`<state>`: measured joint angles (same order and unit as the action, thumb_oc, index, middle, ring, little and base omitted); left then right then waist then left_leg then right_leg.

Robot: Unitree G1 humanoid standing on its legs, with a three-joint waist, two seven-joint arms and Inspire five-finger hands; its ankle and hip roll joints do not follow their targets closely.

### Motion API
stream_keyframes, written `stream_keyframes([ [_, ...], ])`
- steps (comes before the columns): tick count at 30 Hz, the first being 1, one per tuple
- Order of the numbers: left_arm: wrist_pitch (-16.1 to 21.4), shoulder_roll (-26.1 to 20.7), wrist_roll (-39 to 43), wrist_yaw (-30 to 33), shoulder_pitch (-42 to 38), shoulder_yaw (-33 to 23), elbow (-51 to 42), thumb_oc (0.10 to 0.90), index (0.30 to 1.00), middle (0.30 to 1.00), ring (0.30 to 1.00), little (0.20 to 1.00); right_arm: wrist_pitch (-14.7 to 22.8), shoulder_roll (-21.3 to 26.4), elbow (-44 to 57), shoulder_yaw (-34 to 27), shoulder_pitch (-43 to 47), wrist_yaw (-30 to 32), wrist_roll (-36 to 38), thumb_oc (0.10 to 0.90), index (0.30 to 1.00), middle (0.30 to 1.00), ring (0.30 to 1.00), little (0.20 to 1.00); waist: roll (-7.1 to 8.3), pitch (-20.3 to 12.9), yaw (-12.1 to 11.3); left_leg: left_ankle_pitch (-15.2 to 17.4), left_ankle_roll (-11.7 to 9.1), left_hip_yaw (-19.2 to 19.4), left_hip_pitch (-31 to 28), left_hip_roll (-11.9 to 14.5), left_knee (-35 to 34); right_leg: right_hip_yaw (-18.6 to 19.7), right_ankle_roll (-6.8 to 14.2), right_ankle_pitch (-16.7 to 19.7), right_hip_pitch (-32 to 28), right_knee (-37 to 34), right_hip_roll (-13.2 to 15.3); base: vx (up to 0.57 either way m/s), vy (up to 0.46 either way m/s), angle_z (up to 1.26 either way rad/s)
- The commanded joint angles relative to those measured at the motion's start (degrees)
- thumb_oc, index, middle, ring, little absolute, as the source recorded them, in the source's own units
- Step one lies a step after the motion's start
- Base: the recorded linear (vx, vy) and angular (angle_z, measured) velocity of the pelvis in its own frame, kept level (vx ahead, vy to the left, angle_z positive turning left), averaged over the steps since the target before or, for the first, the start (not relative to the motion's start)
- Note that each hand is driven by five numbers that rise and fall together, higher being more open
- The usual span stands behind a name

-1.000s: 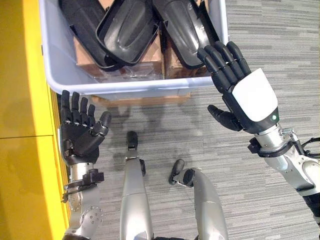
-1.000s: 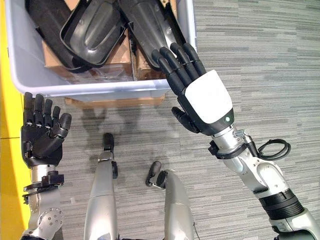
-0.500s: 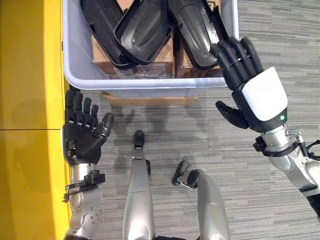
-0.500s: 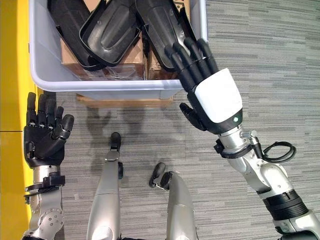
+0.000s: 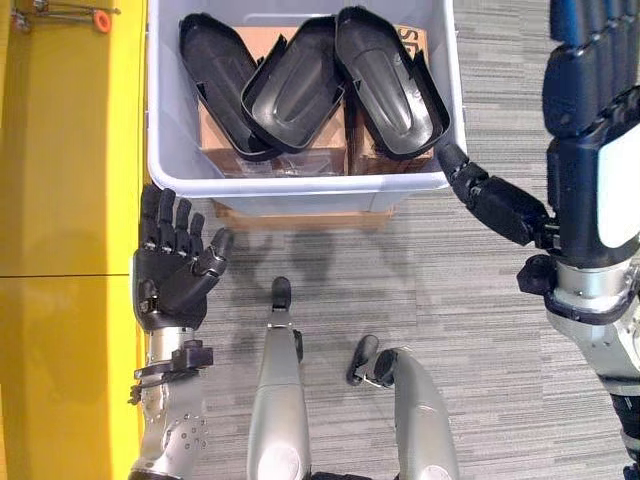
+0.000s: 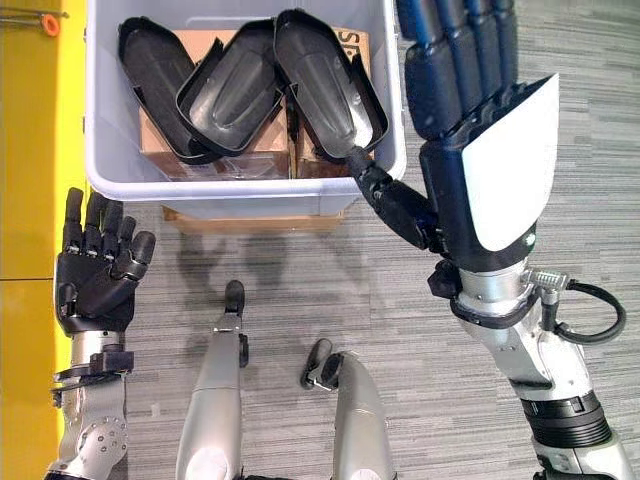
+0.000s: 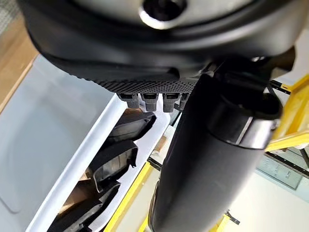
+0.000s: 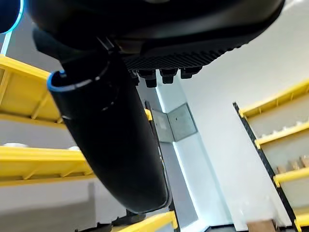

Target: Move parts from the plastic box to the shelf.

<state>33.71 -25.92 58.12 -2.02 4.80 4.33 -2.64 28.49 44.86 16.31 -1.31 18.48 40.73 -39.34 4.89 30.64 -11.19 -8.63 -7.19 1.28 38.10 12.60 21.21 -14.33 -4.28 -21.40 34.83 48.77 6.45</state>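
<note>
A pale plastic box (image 5: 168,120) stands on the floor ahead and holds three black moulded parts (image 5: 295,85) lying overlapped on brown cardboard. My right hand (image 5: 595,120) is raised high beside the box's right wall, fingers straight, thumb (image 5: 490,200) reaching toward the box's near right corner; it holds nothing. Down at the left, my left hand (image 5: 172,275) hangs in front of the box, fingers relaxed and empty, close to the yellow shelf (image 5: 60,240). The box wall (image 7: 72,145) and the parts (image 7: 116,159) also appear in the left wrist view.
The yellow shelf runs along the whole left side, with an orange-tipped tool (image 5: 60,17) lying on it at the far end. A flat cardboard piece (image 5: 300,215) sticks out under the box. Grey carpet lies to the right of the box. Yellow racking (image 8: 29,164) stands further off.
The camera has tilted, so the box sits lower in the picture. My right hand has risen toward the camera, away from the parts. The left hand keeps its pose.
</note>
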Motion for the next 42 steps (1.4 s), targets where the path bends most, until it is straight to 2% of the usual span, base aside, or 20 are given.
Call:
stream_keyframes([
  [1,3.88,0.88,-1.03,-4.30,-0.21,-0.44,-7.20,0.900,1.000,1.000,1.000,1.000,0.38,2.48,2.37,-5.05,7.14,1.44,1.63,0.900,1.000,1.000,1.000,1.000,-3.56,-0.85,0.83,6.58,3.05,2.55,-5.88,-3.04,-1.19,-0.03,3.22,1.61,-3.26,0.69,-1.80,0.05,-0.012,0.01],
  [11,3.60,-0.88,0.96,-8.64,1.57,-1.07,-6.45,0.900,1.000,1.000,1.000,1.000,-4.83,7.26,-5.55,-1.52,12.44,2.04,0.55,0.900,1.000,1.000,1.000,1.000,-3.66,-0.85,-1.59,6.55,3.15,1.27,-8.98,-3.45,-1.14,-1.08,2.46,1.28,-7.44,0.10,-1.39,0.05,-0.013,0.01],
  [14,3.43,-1.16,2.35,-9.51,2.12,-1.41,-6.40,0.900,1.000,1.000,1.000,1.000,-5.83,8.77,-8.43,0.06,14.69,1.10,2.77,0.900,1.000,1.000,1.000,1.000,-3.69,-0.85,-2.31,6.66,3.13,0.89,-9.77,-3.68,-0.98,-1.40,2.23,1.06,-8.75,-0.17,-1.21,0.07,0.079,0.03],
  [17,3.46,-0.85,4.49,-12.68,3.09,-2.02,-5.68,0.900,1.000,1.000,1.000,1.000,-5.39,10.03,-10.68,1.08,15.91,-0.14,1.24,0.900,1.000,1.000,1.000,1.000,-3.73,-0.85,-3.06,7.19,3.27,0.78,-11.02,-4.14,-0.61,-1.68,2.33,0.98,-10.41,-0.75,-0.36,0.08,0.228,0.08],
  [20,1.74,-0.40,7.13,-16.64,4.27,-2.66,-4.82,0.900,1.000,1.000,1.000,1.000,-6.19,11.26,-10.81,0.91,13.99,-1.84,1.78,0.900,1.000,1.000,1.000,1.000,-3.21,-1.71,-3.71,9.07,3.83,1.86,-12.64,-4.50,0.57,-2.98,2.67,0.41,-13.64,-1.58,1.81,0.13,0.259,0.06],
  [21,-0.90,0.04,9.03,-18.23,5.33,-3.35,-4.85,0.900,1.000,1.000,1.000,1.000,-6.14,11.83,-10.58,-0.48,10.92,-2.86,3.91,0.900,1.000,1.000,1.000,1.000,-1.84,-3.06,-3.88,11.85,4.32,3.32,-13.93,-4.63,2.09,-3.85,4.16,-1.68,-16.28,-0.46,4.10,0.25,0.310,0.00],
  [22,-1.65,0.35,7.83,-18.10,5.85,-3.12,-4.71,0.900,1.000,1.000,1.000,1.000,-5.53,10.95,-10.66,-0.89,8.55,-2.33,3.69,0.900,1.000,1.000,1.000,1.000,-1.37,-3.70,-3.74,12.32,5.32,3.67,-15.21,-4.28,2.32,-3.58,6.15,-0.34,-15.02,4.48,5.47,0.26,0.247,-0.06],
  [23,-1.46,0.37,6.44,-17.91,6.06,-2.73,-4.82,0.900,1.000,1.000,1.000,1.000,-5.49,10.30,-10.42,-0.60,7.88,-2.48,3.86,0.900,1.000,1.000,1.000,1.000,-1.18,-3.98,-3.54,12.65,5.91,3.88,-16.05,-4.11,2.30,-3.28,7.62,1.14,-13.98,7.86,6.00,0.07,0.120,-0.26],
  [24,-0.04,0.42,3.66,-16.39,6.50,-1.22,-5.65,0.900,1.000,1.000,1.000,1.000,-5.40,8.97,-10.31,0.15,7.92,-3.18,4.43,0.900,1.000,1.000,1.000,1.000,-1.11,-4.22,-3.16,11.42,7.13,3.94,-16.99,-3.43,1.40,-1.51,9.67,6.30,-10.40,11.57,4.98,0.15,0.009,-0.40],
  [25,0.72,-0.32,2.26,-13.36,6.31,0.62,-6.06,0.900,1.000,1.000,1.000,1.000,-5.49,7.87,-10.06,1.64,8.77,-4.93,5.49,0.900,1.000,1.000,1.000,1.000,-0.75,-4.53,-2.22,12.70,7.09,4.09,-18.27,-3.16,2.10,-0.12,9.71,6.89,-10.11,9.23,5.06,0.20,-0.299,-0.54],
  [26,1.63,-1.34,2.11,-10.88,4.47,2.70,-5.14,0.900,1.000,1.000,1.000,1.000,-4.89,6.34,-10.79,3.31,9.68,-4.23,4.15,0.900,1.000,1.000,1.000,1.000,0.54,-4.09,-0.36,14.10,6.04,2.85,-19.51,-2.28,2.62,4.50,11.30,11.53,-12.26,-6.41,5.07,0.17,-0.610,-0.48],
  [27,2.89,-2.77,2.09,-9.33,0.78,3.70,-3.90,0.900,1.000,1.000,1.000,1.000,-5.76,5.49,-10.55,5.06,11.72,-2.64,1.57,0.900,1.000,1.000,1.000,1.000,1.68,-3.05,1.35,15.50,5.43,1.19,-18.99,-1.81,3.13,9.55,13.43,18.36,-13.81,-20.03,6.05,0.00,-0.715,-0.23],
  [28,3.64,-3.42,1.44,-7.82,-0.92,4.37,-3.94,0.900,1.000,1.000,1.000,1.000,-6.24,5.22,-9.95,5.70,12.54,-2.30,0.76,0.900,1.000,1.000,1.000,1.000,1.94,-2.41,1.86,16.45,5.45,0.16,-18.79,-1.19,3.59,11.99,13.90,21.76,-13.42,-21.81,6.63,-0.07,-0.709,0.51],
  [29,3.04,-4.28,-0.24,-5.77,-4.07,5.38,-4.28,0.900,1.000,1.000,1.000,1.000,-8.71,5.11,-9.77,6.73,15.13,-3.49,1.35,0.900,1.000,1.000,1.000,1.000,2.66,-2.44,2.24,17.40,5.53,-0.24,-17.94,-0.52,3.91,12.24,14.61,19.49,-15.39,-25.78,6.68,0.02,-0.633,1.04],
  [30,2.47,-4.24,0.83,-4.20,-5.42,6.35,-4.33,0.900,1.000,1.000,1.000,1.000,-9.68,4.82,-10.68,7.05,15.80,-4.41,2.01,0.900,1.000,1.000,1.000,1.000,2.72,-2.54,2.25,17.30,5.13,-1.49,-17.26,-0.38,4.10,11.59,14.47,19.17,-16.28,-26.72,6.20,0.07,-0.638,1.14],
  [31,2.26,-3.96,4.15,-4.60,-6.64,6.06,-3.42,0.900,1.000,1.000,1.000,1.000,-9.07,5.47,-11.76,8.31,17.13,-4.44,1.59,0.900,1.000,1.000,1.000,1.000,2.79,-2.58,2.43,16.00,3.06,-0.31,-17.19,1.49,3.26,8.85,13.55,18.15,-17.52,-28.05,5.05,0.05,-0.375,0.91],
  [32,2.27,-3.93,4.25,-4.72,-6.68,6.01,-3.35,0.900,1.000,1.000,1.000,1.000,-9.08,5.49,-11.82,8.41,17.26,-4.43,1.60,0.900,1.000,1.000,1.000,1.000,2.72,-2.55,2.51,15.95,3.00,-0.38,-17.23,1.54,3.18,8.76,13.51,18.20,-17.63,-28.17,4.98,0.02,-0.238,0.99],
  [34,1.28,-3.73,2.02,-5.79,-5.88,6.07,-5.62,0.900,1.000,1.000,1.000,1.000,-8.05,8.71,-12.97,8.65,18.74,-5.95,3.49,0.900,1.000,1.000,1.000,1.000,1.90,-2.33,1.96,13.46,0.75,0.96,-17.56,3.99,0.69,5.33,12.77,17.76,-18.66,-29.51,4.87,0.05,-0.127,0.77],
  [38,1.64,-4.49,3.59,-5.28,-3.94,5.57,-5.96,0.900,1.000,1.000,1.000,1.000,-8.34,11.69,-12.99,9.58,19.35,-8.92,6.34,0.900,1.000,1.000,1.000,1.000,0.84,-2.36,2.15,11.28,-0.13,2.47,-19.17,5.93,-2.20,4.30,11.77,16.55,-17.91,-27.52,4.61,0.09,0.003,0.04],
  [42,2.14,-4.18,4.02,-6.10,-3.83,5.43,-5.23,0.900,1.000,1.000,1.000,1.000,-7.13,12.44,-13.94,9.68,17.87,-9.03,5.41,0.900,1.000,1.000,1.000,1.000,0.67,-2.22,2.51,9.82,-0.35,3.50,-19.92,6.44,-4.41,3.91,11.65,16.62,-17.14,-27.33,4.81,0.05,0.029,-0.11],
])
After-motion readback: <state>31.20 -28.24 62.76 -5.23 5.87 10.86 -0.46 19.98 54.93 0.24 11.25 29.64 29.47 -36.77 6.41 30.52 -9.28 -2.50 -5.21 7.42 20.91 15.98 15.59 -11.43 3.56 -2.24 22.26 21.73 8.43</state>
